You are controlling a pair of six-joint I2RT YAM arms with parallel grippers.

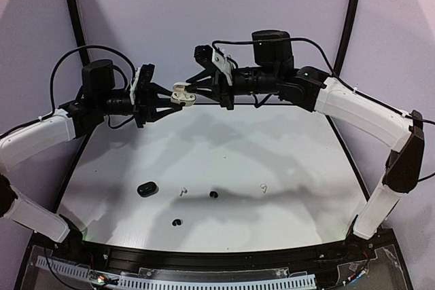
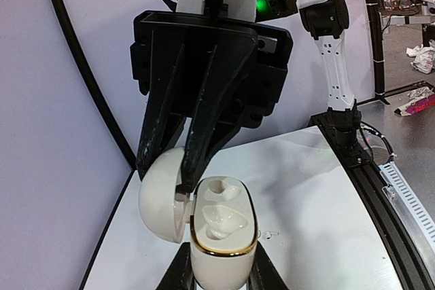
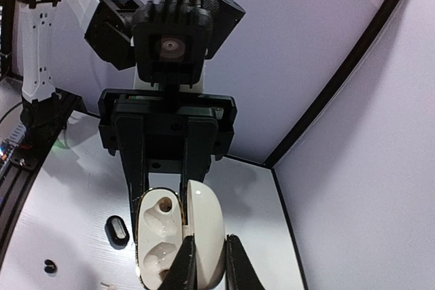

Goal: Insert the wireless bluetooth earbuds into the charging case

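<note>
A white charging case (image 1: 181, 93) with a gold rim is held in the air between both arms, open, both wells empty. My left gripper (image 1: 172, 98) is shut on the case body (image 2: 219, 249); its own view shows it (image 2: 221, 266) clamping the body from both sides. My right gripper (image 1: 193, 87) is shut on the opened lid (image 3: 206, 232), pinching it between its fingers (image 3: 211, 256). On the table lie two white earbuds (image 1: 182, 192) (image 1: 264, 187) and two black earbuds (image 1: 213, 195) (image 1: 177, 223). One white earbud shows in the left wrist view (image 2: 270, 234).
A black charging case (image 1: 147, 189) lies on the white table at the left; it also shows in the right wrist view (image 3: 117, 230). Purple walls with black frame tubes (image 1: 76, 18) enclose the table. A cable tray (image 1: 204, 278) runs along the near edge.
</note>
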